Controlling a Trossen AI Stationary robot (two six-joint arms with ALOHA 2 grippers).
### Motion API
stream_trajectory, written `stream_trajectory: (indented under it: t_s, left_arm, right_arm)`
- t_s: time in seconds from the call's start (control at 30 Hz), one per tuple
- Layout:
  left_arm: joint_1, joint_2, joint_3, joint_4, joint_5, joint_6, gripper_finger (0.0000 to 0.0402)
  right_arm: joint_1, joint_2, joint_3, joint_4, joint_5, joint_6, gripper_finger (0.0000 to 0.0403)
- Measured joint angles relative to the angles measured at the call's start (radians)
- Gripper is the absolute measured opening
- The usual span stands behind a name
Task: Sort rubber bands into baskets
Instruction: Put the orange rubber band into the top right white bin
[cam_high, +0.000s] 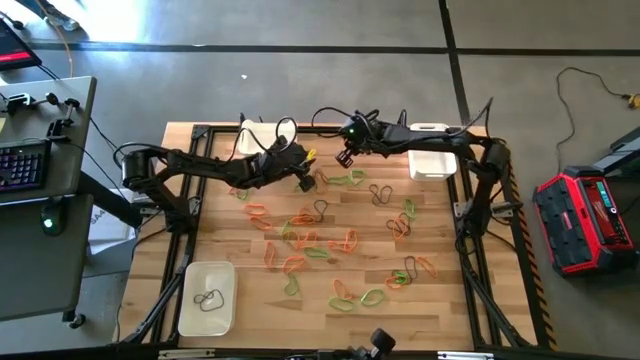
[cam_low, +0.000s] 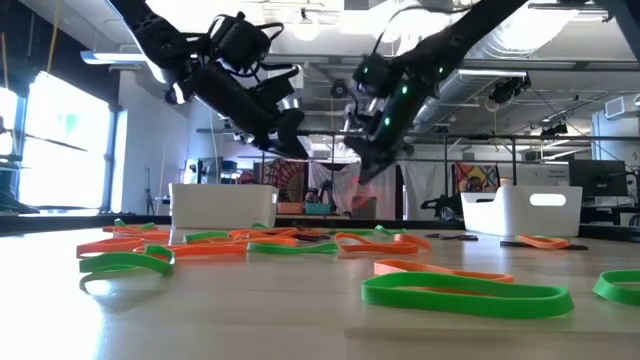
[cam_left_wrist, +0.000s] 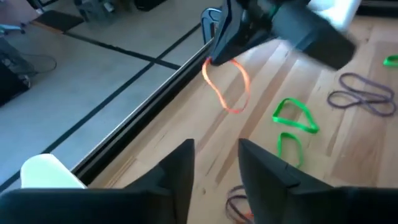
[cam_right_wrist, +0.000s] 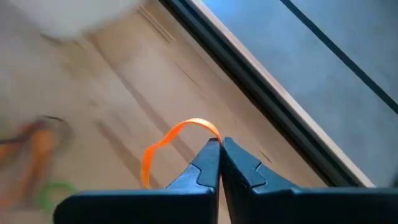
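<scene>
Green and orange rubber bands (cam_high: 330, 245) lie scattered over the table (cam_high: 440, 315), a basket (cam_high: 206, 297) at lower left. Above the upper middle, the right gripper (cam_right_wrist: 220, 144) pinches an orange band (cam_right_wrist: 177, 140), which dangles. The left gripper (cam_left_wrist: 216, 149) hovers beside it, fingers spread, empty.

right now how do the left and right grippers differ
The right gripper has its jaws shut on a thin orange rubber band that dangles from it; the left gripper has jaws parted and holds nothing. Both hang above the wooden table near its far edge, close together.
</scene>
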Motion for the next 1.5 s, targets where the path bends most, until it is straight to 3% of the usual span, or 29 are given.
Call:
stream_trajectory:
  t_s: [0.13, 0.33, 0.6, 0.73, 1.0, 1.2, 1.5]
  left_arm:
    - [-0.009, 0.000, 0.000, 0.008, 0.000, -0.028, 0.0123]
    - [-0.042, 0.000, 0.000, 0.058, 0.000, -0.009, 0.0071]
    - [-0.071, -0.005, 0.000, 0.095, 0.017, 0.019, 0.0022]
    - [-0.077, -0.005, 0.000, 0.140, 0.057, 0.019, 0.0016]
    - [-0.077, -0.006, 0.000, 0.169, 0.119, 0.010, 0.0014]
    - [-0.077, -0.006, 0.000, 0.166, 0.119, 0.010, 0.0014]
    - [-0.037, -0.042, -0.001, 0.143, 0.203, -0.017, 0.0014]
  right_arm:
    - [0.004, -0.056, 0.000, -0.002, -0.011, -0.013, 0.0000]
    - [0.006, -0.092, -0.010, -0.009, -0.027, -0.013, 0.0000]
    - [-0.003, -0.267, -0.296, 0.152, -0.040, 0.100, 0.0000]
    - [-0.004, -0.442, -0.406, 0.083, 0.060, 0.164, 0.0000]
    - [-0.037, -0.748, -0.459, -0.328, 0.309, 0.337, 0.0000]
    - [-0.125, -0.780, -0.466, -0.474, 0.354, 0.427, 0.0000]
    - [-0.275, -0.776, -0.670, -0.296, 0.247, 0.432, 0.0000]
